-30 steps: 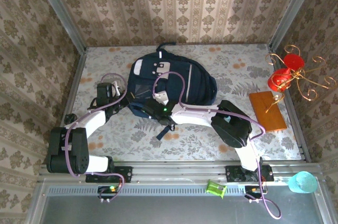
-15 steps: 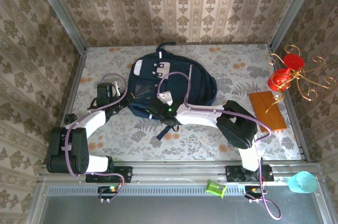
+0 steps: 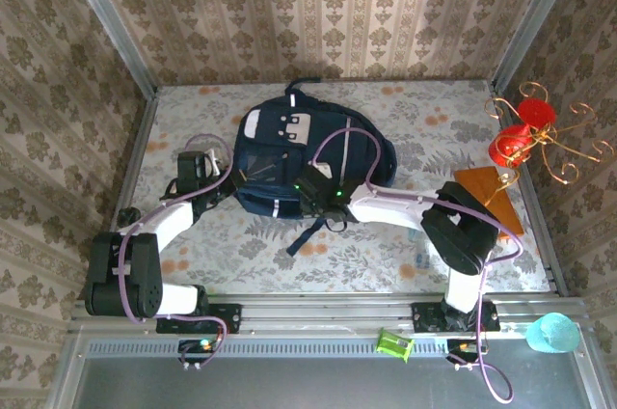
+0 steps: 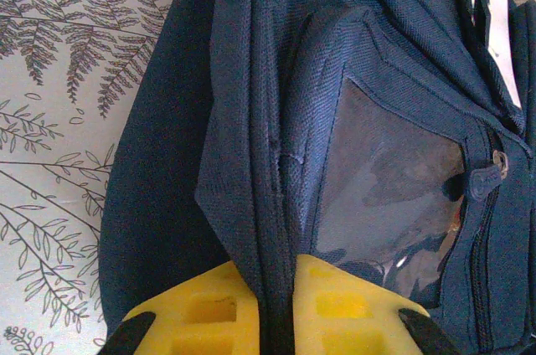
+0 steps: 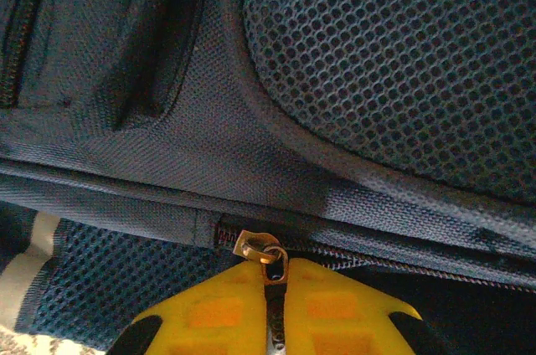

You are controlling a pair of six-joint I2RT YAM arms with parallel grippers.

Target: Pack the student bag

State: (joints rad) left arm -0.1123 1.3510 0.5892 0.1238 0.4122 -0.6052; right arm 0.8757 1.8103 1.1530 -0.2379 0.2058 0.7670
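Note:
The student bag point(image 3: 318, 144), dark navy with a white patch near its top, lies flat in the middle of the table. My left gripper point(image 3: 234, 180) is at the bag's left side. In the left wrist view its yellow fingers point(image 4: 209, 313) are shut on a raised fold of the bag's fabric point(image 4: 280, 271), beside a clear window pocket point(image 4: 385, 187). My right gripper point(image 3: 313, 187) is at the bag's near edge. In the right wrist view it point(image 5: 275, 305) is shut on the brass zip pull point(image 5: 272, 267), just below the slider point(image 5: 254, 245) on the zip line.
An orange-brown flat board point(image 3: 472, 187) lies at the right, partly under my right arm's elbow. Behind it stands a gold wire stand with red ornaments point(image 3: 525, 134). A teal cup point(image 3: 552, 334) and a small green object point(image 3: 393, 343) sit off the table's near rail.
My right gripper has closed on the zip pull, and the right arm has shifted to the right along the bag's near edge. The left arm has held still.

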